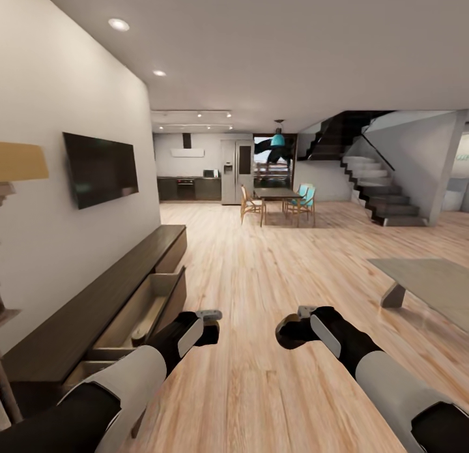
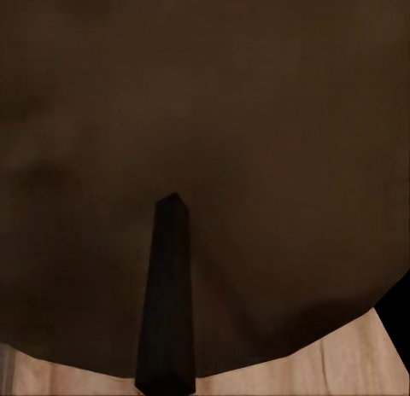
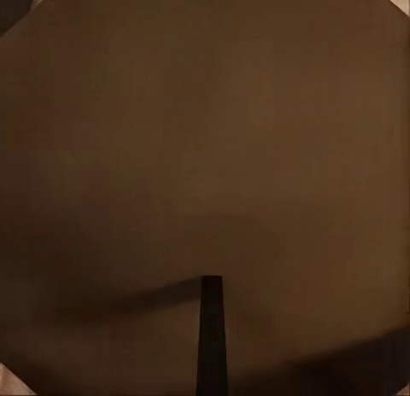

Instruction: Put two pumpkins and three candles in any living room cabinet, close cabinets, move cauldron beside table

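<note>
Wood-floor living room: cabinet point(image 1: 98, 296) along the left wall, two drawers point(image 1: 140, 309) pulled open, table point(image 1: 430, 283) to my right. Both arms tucked low; left pincer point(image 1: 210, 322) and right pincer point(image 1: 293, 326) states unreadable.

Cabinet point(image 1: 98, 290) on the left: dark brown, pale drawer insides. Floor point(image 1: 273, 270): light wood-plank grain. Table point(image 1: 433, 280) on the right: grey-beige top. Arms: black with white sleeves. Far chairs point(image 1: 303, 202): tan wood, teal backs. TV point(image 1: 101, 168): black.
</note>
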Robot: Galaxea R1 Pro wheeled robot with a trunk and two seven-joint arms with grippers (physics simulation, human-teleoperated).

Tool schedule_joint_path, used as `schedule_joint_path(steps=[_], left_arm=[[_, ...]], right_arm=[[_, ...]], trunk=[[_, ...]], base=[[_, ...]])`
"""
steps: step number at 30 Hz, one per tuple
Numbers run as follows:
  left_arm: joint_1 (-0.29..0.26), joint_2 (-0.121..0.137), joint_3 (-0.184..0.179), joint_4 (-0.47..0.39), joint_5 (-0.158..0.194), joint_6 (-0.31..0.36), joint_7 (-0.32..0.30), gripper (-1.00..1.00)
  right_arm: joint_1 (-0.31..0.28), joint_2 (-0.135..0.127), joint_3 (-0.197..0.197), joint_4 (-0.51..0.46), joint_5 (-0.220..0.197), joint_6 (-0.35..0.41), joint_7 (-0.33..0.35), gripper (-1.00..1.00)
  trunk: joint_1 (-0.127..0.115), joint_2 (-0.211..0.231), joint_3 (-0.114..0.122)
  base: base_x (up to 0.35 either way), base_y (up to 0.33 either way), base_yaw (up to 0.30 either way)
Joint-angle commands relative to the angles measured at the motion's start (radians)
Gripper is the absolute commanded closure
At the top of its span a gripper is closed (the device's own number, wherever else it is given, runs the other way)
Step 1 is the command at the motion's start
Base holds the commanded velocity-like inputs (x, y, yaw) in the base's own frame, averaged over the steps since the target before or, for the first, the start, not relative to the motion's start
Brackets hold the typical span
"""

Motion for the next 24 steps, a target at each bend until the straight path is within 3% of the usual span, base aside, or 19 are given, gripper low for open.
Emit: schedule_joint_path(steps=[1,24], left_arm=[[-0.001,0.0,-0.004,-0.002,0.006,0.003,0.007,1.0],[-0.001,0.0,-0.004,-0.002,0.006,0.003,0.007,1.0]], right_arm=[[-0.001,-0.002,0.007,-0.002,-0.009,0.002,-0.006,1.0],[-0.001,-0.002,0.009,-0.002,-0.009,0.002,-0.006,1.0]], trunk=[[0.001,-0.001,-0.001],[0.001,-0.001,-0.001]], base=[[0.333,0.0,0.0],[0.333,0.0,0.0]])
